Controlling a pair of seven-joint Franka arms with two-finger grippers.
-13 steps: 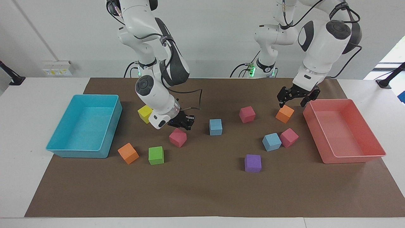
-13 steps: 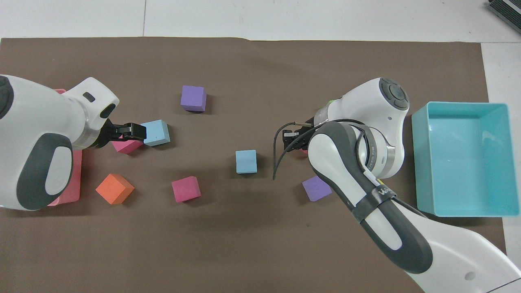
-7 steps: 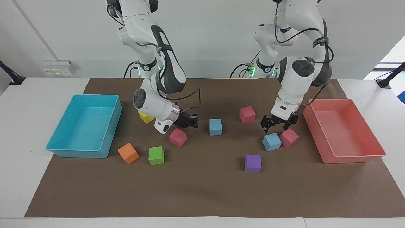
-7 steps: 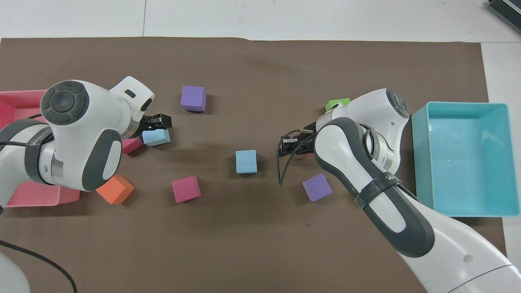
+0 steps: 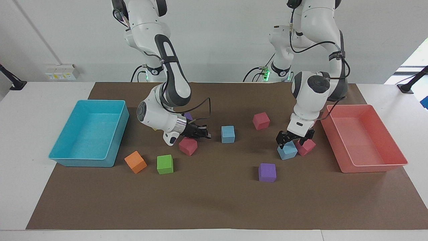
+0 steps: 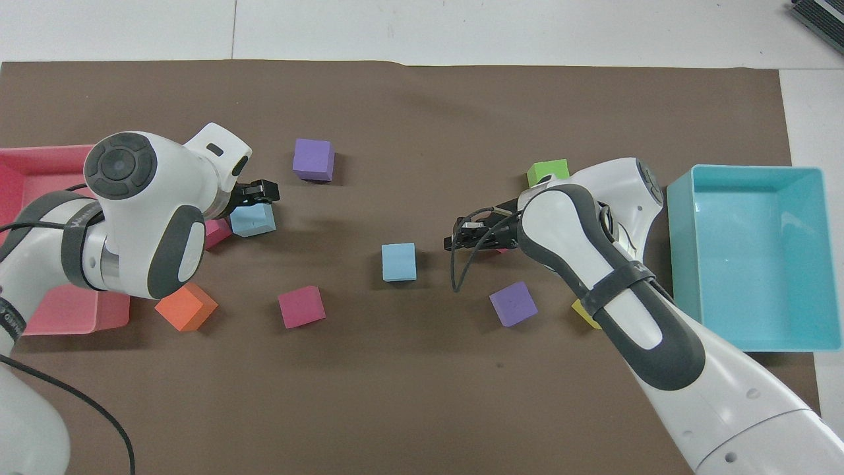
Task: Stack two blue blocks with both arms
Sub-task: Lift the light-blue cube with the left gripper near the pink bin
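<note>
Holding the left pincer above the first blue block, toward the left arm's end of the desk. Keeping its two fingers spread as wide as can be, at the top of that block, and not squeezing it. Not able to tell if the fingers are touching the block. Seeing a pink block just beside this blue one, and a red tray close by at the same end. Pointing the right pincer sideways at the second blue block, near the middle of the desk. Keeping its fingertips pressed tight together, gripping nothing at all. Hanging just beside that block with a small gap between, and right above another pink block. Leaving both blue blocks flat on the desk, well apart, not yet one on top of the other. Also seeing a third pink block between the two arms, nearer to the robots than the blue ones, and a purple block farther from the robots. Seeing a green block and an orange block near the big blue tray at the right arm's end.
</note>
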